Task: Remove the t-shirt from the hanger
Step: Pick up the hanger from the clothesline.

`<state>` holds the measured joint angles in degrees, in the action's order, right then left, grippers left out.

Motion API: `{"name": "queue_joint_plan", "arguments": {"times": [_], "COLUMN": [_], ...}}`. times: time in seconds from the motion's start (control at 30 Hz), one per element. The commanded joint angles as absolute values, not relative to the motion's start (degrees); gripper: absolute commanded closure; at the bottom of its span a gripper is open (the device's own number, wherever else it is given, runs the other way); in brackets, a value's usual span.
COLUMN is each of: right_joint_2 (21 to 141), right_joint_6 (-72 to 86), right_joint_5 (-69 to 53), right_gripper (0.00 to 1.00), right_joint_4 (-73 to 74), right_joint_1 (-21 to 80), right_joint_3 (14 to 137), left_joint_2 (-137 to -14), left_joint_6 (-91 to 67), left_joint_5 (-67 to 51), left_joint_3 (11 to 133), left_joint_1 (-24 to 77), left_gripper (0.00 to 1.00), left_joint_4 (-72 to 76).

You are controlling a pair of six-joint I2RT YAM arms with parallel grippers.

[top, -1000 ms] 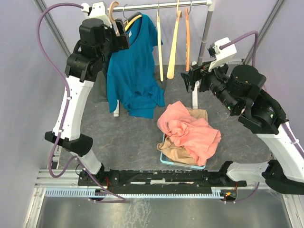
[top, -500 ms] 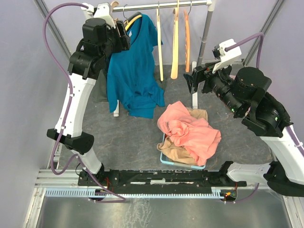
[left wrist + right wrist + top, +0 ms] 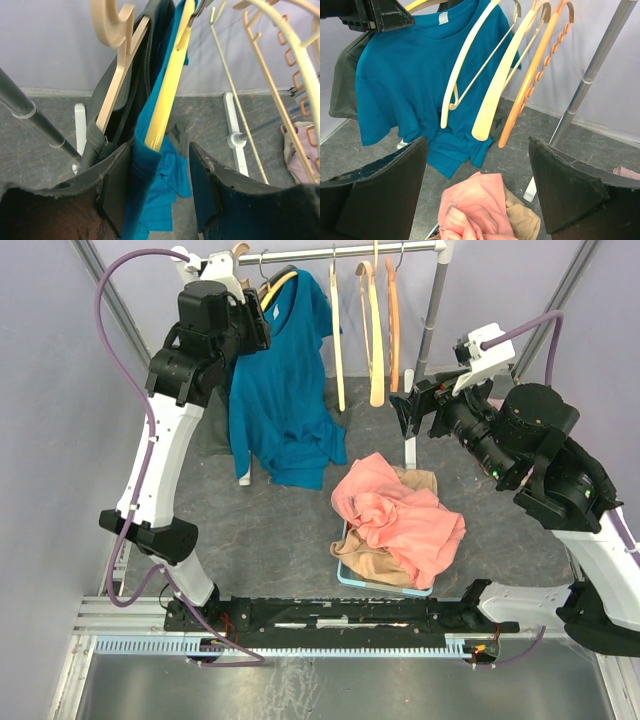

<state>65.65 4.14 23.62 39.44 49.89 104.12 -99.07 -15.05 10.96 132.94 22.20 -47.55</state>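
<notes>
Left wrist: left gripper (image 3: pixel 162 167) astride t-shirt (image 3: pixel 144 170) and yellow hanger (image 3: pixel 168 92)

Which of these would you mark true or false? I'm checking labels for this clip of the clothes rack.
1. The blue t-shirt hangs on a yellow hanger. True.
2. The right gripper holds the pink cloth. False: it is open and empty, in the air.
3. The left gripper straddles the t-shirt's shoulder. True.
4. The pink cloth lies on the floor. False: it is piled in the basket.
</notes>
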Motion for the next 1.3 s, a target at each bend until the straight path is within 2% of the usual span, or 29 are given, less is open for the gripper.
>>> {"name": "queue_joint_plan", "arguments": {"times": [0.0,0.17,0.4,0.83,1.03,1.13,1.27], "right_joint_2": [64.70,64.88,65.85,66.67,67.03,67.39,67.95], "right_joint_6": [3.69,4.08,4.43,4.89,4.75,4.51,4.26], "right_joint_5": [24.16,23.95,23.10,22.58,22.59,22.50,22.34], "right_gripper": [0.11,0.11,0.11,0.12,0.12,0.12,0.12], "right_joint_4": [37.39,36.76,35.82,35.51,35.51,35.51,35.68], "right_joint_1": [50.10,50.10,50.05,50.10,50.05,50.09,50.10], "right_joint_3": [103.96,103.71,103.79,104.48,104.91,105.44,106.05], "left_joint_2": [-97.30,-96.08,-95.19,-94.29,-94.24,-94.05,-93.27], "left_joint_6": [-11.99,-10.73,-10.66,-10.56,-10.03,-9.65,-9.38], "left_joint_5": [13.07,15.31,15.48,12.64,10.53,8.91,6.75], "left_joint_3": [130.56,127.89,127.74,127.34,127.44,127.44,127.44], "left_joint_1": [22.05,22.06,22.06,22.03,22.06,22.06,22.06], "left_gripper": [0.45,0.45,0.56,0.86,0.91,0.97,0.97], "left_joint_4": [-47.37,-47.31,-46.73,-43.65,-41.70,-40.09,-37.72]}}
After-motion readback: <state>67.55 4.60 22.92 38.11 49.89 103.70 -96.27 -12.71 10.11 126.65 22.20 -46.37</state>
